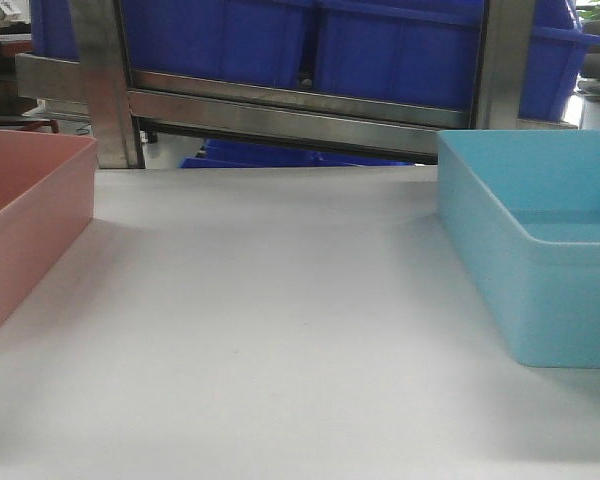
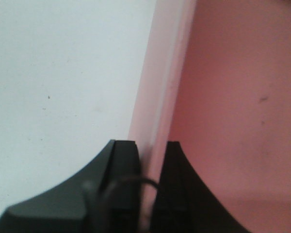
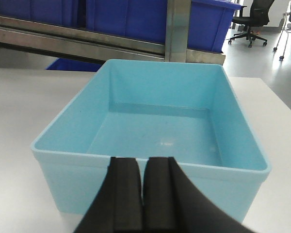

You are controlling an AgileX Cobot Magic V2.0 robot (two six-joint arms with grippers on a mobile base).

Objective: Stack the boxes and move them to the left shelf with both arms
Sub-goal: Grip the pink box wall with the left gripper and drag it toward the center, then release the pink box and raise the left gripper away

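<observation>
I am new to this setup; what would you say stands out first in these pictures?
The light sky-blue open-top plastic tub fills the right wrist view, empty, on the white table with the right gripper before its near wall. In the left wrist view the left gripper straddles the wall of the salmon-pink plastic tub. Dark blue crates line the metal shelf behind.

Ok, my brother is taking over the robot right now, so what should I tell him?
Left pincer: astride the pink tub wall, one finger inside and one outside. It is clamped.
Right pincer: shut, tips at the blue tub near rim, holding nothing.
Tubs: both empty on the table, apart, pink on the left and blue on the right.
Done: nothing stacked yet.
Left: stacking and moving, all of it.
</observation>
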